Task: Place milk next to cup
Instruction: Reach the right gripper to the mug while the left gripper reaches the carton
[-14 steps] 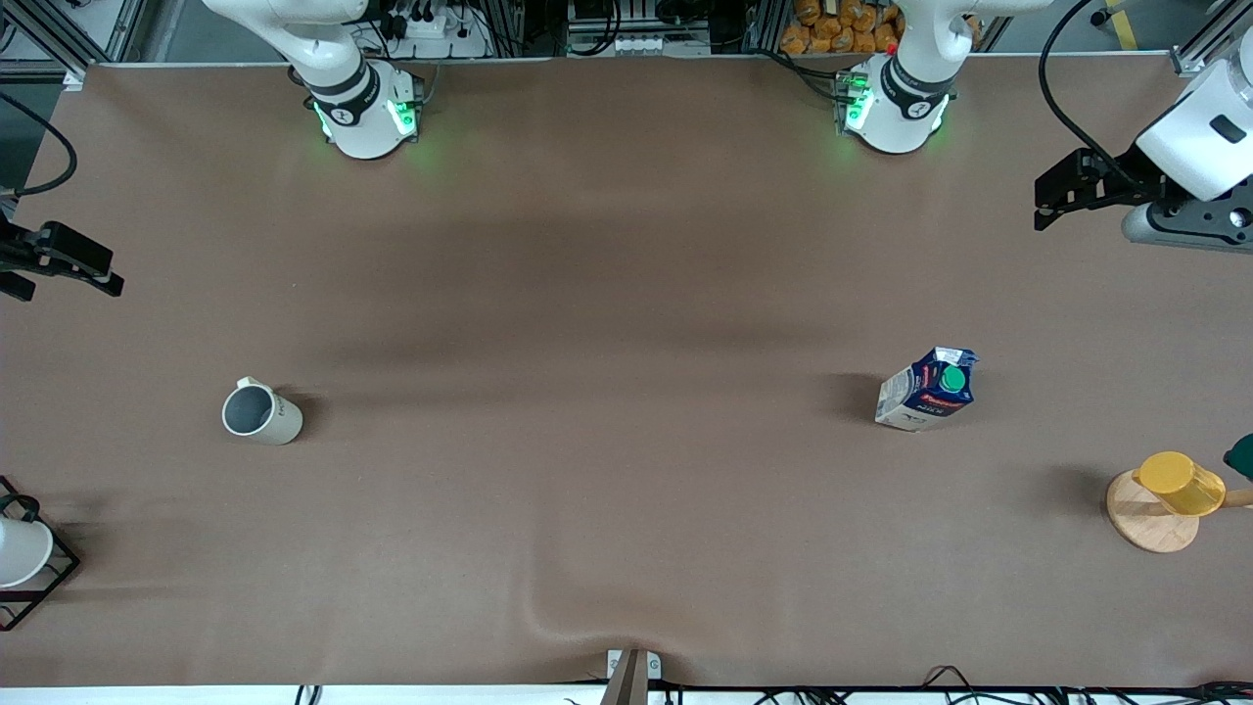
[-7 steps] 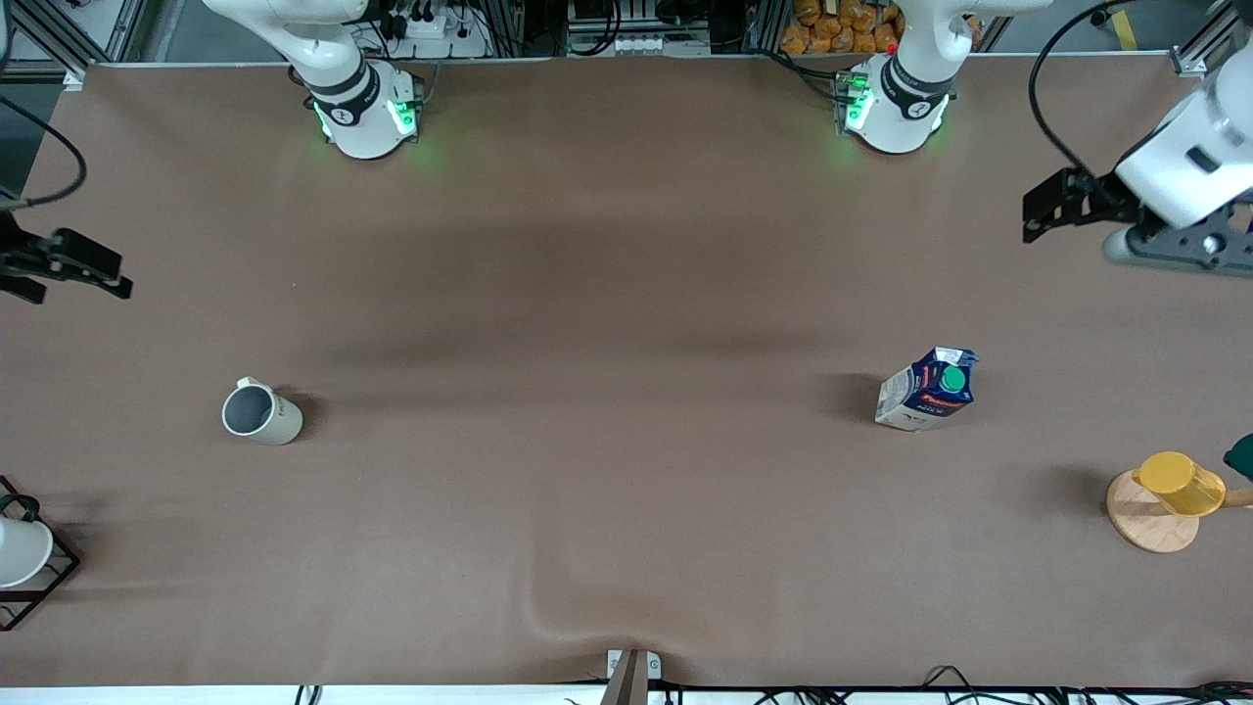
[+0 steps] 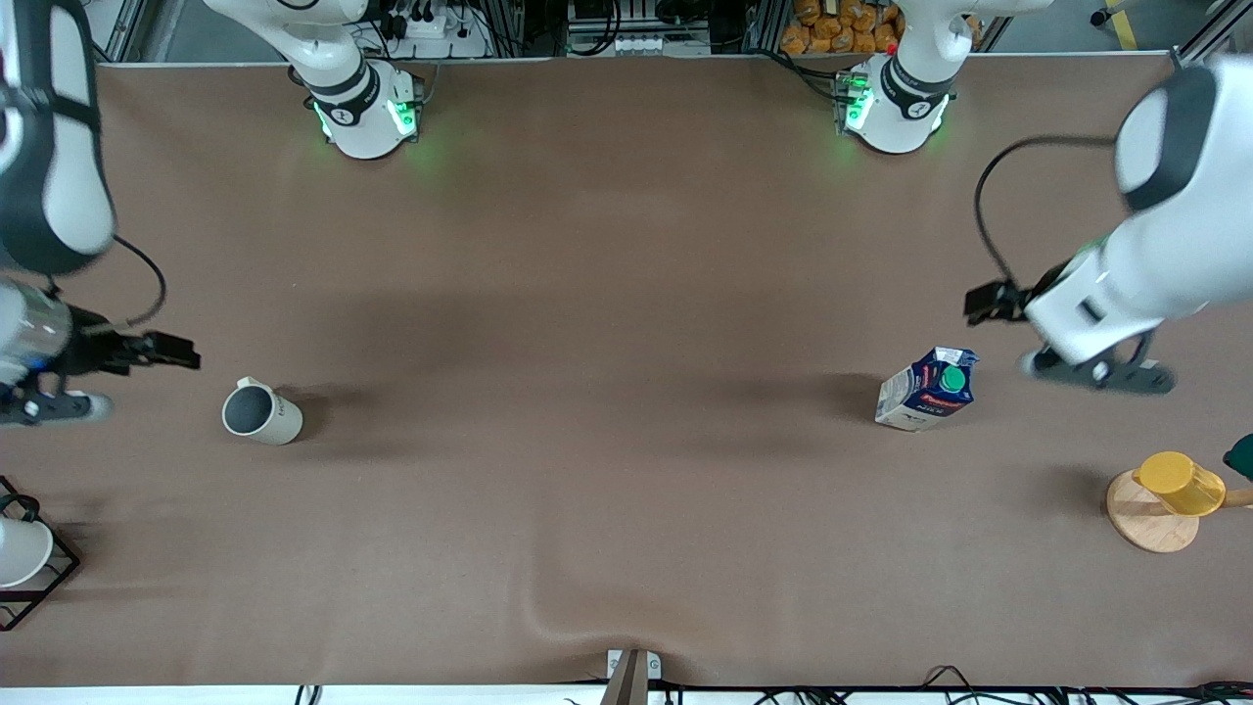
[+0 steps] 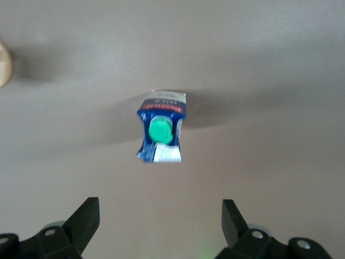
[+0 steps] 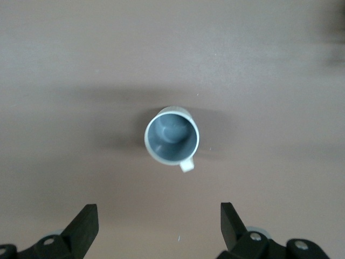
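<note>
The milk [image 3: 928, 389], a dark-blue and white carton with a green cap, stands upright on the table toward the left arm's end. My left gripper [image 3: 982, 302] hangs open and empty high over the table beside it. In the left wrist view the milk [image 4: 160, 133] lies ahead of the open left gripper [image 4: 160, 216]. The cup [image 3: 260, 413], a cream-beige mug with a grey inside, stands toward the right arm's end. My right gripper [image 3: 176, 351] hangs open and empty high over the table beside it. In the right wrist view the cup [image 5: 171, 137] lies ahead of the right gripper [image 5: 159, 221].
A yellow cup [image 3: 1180, 483] sits on a wooden disc [image 3: 1143, 529] at the left arm's end, nearer to the camera than the milk. A white cup in a black wire rack [image 3: 39, 578] stands at the right arm's end. The cloth has a wrinkle [image 3: 558, 617] near the front edge.
Both arms have swung in from the table's ends. The left gripper has come down toward the milk, the right gripper toward the cup, both still high above the table. Milk and cup have not moved.
</note>
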`<state>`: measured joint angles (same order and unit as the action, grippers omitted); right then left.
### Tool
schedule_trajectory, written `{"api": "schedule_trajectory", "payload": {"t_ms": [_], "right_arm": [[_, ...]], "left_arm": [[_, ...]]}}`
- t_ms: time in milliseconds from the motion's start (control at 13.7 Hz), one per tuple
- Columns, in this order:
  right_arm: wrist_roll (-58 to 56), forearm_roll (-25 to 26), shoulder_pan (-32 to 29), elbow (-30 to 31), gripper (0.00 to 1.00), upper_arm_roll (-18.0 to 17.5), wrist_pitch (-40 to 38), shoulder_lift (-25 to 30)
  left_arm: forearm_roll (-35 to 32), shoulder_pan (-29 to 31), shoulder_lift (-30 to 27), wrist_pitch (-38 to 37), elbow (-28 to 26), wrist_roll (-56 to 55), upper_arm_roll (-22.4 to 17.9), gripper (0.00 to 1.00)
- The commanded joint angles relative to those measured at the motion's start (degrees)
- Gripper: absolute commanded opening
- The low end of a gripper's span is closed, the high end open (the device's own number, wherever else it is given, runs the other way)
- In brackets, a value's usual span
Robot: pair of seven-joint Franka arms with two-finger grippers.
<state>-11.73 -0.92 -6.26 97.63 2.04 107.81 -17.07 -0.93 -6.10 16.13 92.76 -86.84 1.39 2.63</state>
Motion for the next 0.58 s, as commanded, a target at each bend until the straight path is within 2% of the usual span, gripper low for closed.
{"api": "schedule_trajectory", "payload": {"t_ms": [0,219,510], "right_arm": [[-1.5,0.3,-3.1,3.4,1.0,-0.5,6.1,-3.0],[-6.2,0.2,-5.9,3.2,1.0,-0.6,11.3,-7.4],[-5.7,0.1,-5.3,3.2,1.0,-0.8,11.6,-10.3]], "left_arm": [[0.0,0.1,1.6,5.6,-4.5,0.6,0.1,1.0],[-0.6,0.2,5.1,7.9,-5.4,0.8,0.0,1.0],[-3.4,0.0,6.5,9.7,-7.2,1.3,0.1,1.0]]}}
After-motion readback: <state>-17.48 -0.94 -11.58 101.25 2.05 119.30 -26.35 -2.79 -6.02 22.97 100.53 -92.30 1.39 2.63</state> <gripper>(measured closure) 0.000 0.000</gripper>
